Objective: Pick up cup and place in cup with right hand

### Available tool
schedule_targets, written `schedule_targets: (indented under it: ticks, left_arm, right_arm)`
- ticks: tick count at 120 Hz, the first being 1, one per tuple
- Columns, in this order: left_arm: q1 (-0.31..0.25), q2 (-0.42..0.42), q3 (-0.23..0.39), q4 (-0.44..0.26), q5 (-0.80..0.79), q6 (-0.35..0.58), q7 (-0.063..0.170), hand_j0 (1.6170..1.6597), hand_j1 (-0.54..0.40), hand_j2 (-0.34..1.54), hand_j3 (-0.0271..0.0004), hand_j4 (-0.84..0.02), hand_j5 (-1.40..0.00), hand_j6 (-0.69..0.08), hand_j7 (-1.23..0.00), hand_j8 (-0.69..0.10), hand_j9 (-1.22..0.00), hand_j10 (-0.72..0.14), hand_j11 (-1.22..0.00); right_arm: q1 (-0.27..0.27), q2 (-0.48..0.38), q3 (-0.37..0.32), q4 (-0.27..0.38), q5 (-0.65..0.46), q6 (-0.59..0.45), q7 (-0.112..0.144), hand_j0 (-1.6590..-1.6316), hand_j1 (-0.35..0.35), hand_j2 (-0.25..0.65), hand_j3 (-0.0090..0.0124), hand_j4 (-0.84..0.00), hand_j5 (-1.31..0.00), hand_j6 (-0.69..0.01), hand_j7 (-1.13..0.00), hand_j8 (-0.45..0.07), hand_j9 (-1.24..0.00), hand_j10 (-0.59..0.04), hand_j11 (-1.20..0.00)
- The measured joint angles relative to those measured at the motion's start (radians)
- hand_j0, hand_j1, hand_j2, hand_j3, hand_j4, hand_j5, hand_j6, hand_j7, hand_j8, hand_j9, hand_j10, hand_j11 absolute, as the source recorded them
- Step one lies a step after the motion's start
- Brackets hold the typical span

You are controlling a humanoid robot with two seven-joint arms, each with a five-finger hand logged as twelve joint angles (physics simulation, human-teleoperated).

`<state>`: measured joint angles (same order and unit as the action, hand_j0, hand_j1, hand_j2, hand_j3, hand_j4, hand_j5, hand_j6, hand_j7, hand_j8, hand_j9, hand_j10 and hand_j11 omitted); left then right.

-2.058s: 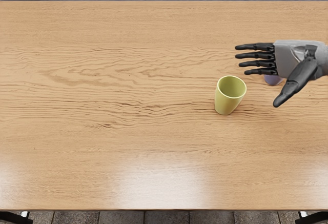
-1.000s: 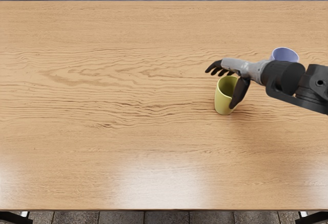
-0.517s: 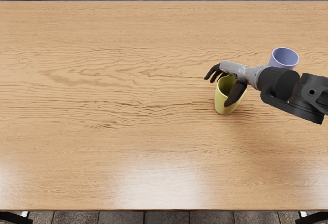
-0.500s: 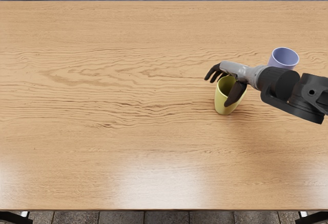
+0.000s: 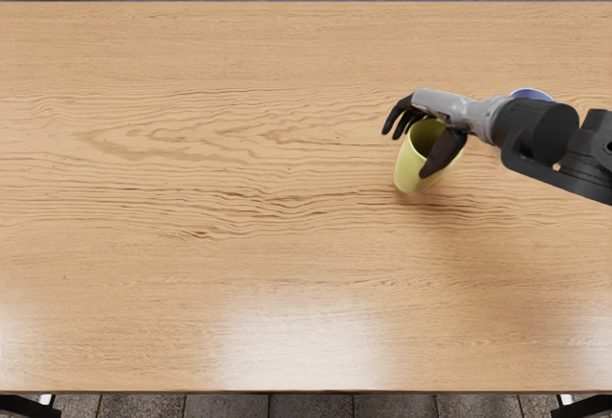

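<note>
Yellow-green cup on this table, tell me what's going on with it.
The robot's right hand has the yellow-green cup in its grasp, tilted and apparently just off the table. It is not in the blue cup, which is mostly hidden behind the right arm.

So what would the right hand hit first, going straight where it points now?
For the right hand and its yellow cup, the way looks free toward the picture's left; height over the table is unclear.
</note>
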<state>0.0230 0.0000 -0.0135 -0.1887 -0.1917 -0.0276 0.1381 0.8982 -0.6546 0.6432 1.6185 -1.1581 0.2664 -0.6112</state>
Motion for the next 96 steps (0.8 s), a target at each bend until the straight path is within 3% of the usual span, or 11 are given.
schedule_targets:
  ticks: [32, 96]
  left_arm:
    - [0.000, 0.000, 0.000, 0.000, 0.000, 0.000, 0.000, 1.6581, 0.349, 0.00, 0.0000, 0.000, 0.00, 0.000, 0.00, 0.000, 0.00, 0.000, 0.00]
    - [0.000, 0.000, 0.000, 0.000, 0.000, 0.000, 0.000, 1.6581, 0.349, 0.00, 0.0000, 0.000, 0.00, 0.000, 0.00, 0.000, 0.00, 0.000, 0.00]
  right_arm:
    - [0.017, -0.039, 0.094, 0.011, 0.010, 0.084, 0.000, -1.6557, 0.108, 0.003, 0.0000, -0.447, -0.62, -0.459, -0.60, -0.337, -0.62, -0.254, -0.61]
    - [0.133, -0.175, 0.084, -0.015, 0.035, 0.138, 0.000, -1.6564, 0.107, 0.027, 0.0000, -0.438, -0.61, -0.450, -0.59, -0.363, -0.60, -0.277, -0.59]
